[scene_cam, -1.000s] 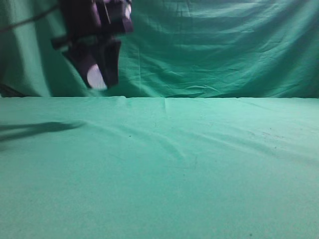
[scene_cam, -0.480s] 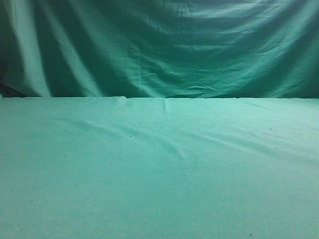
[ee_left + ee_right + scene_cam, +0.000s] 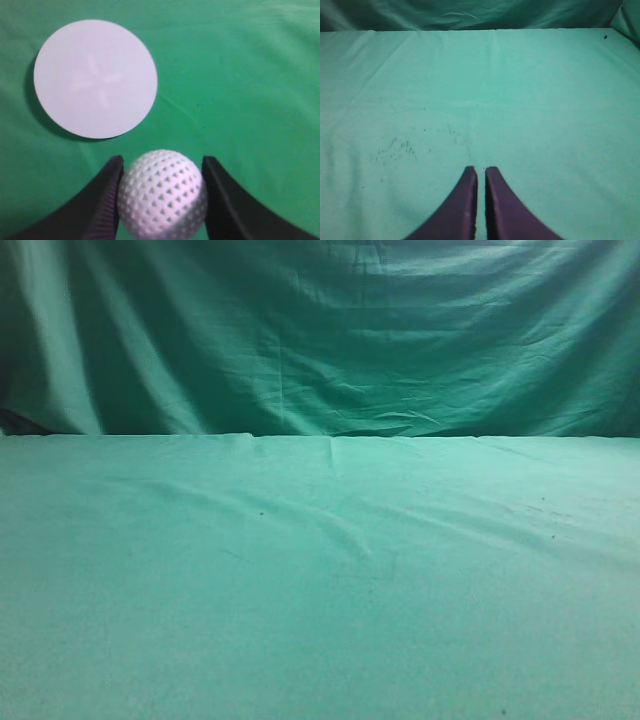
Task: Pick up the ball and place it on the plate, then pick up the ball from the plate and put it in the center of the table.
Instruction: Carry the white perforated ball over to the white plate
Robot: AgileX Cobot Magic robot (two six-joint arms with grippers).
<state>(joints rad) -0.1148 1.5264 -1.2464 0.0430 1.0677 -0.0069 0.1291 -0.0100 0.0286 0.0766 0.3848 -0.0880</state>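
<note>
In the left wrist view my left gripper (image 3: 161,172) is shut on the white dimpled ball (image 3: 162,194), held above the green table (image 3: 240,90). The round white plate (image 3: 95,78) lies flat on the cloth, ahead and to the left of the ball. In the right wrist view my right gripper (image 3: 481,172) is shut and empty over the table (image 3: 520,100). The exterior view shows only the table (image 3: 320,580); neither gripper, the ball nor the plate appears there.
A draped green curtain (image 3: 330,340) hangs behind the table's far edge. Small dark specks mark the cloth (image 3: 395,147) ahead and left of the right gripper.
A second ago the left gripper with the ball hung at the exterior view's upper left. It has since left that view, and its shadow on the cloth is gone.
</note>
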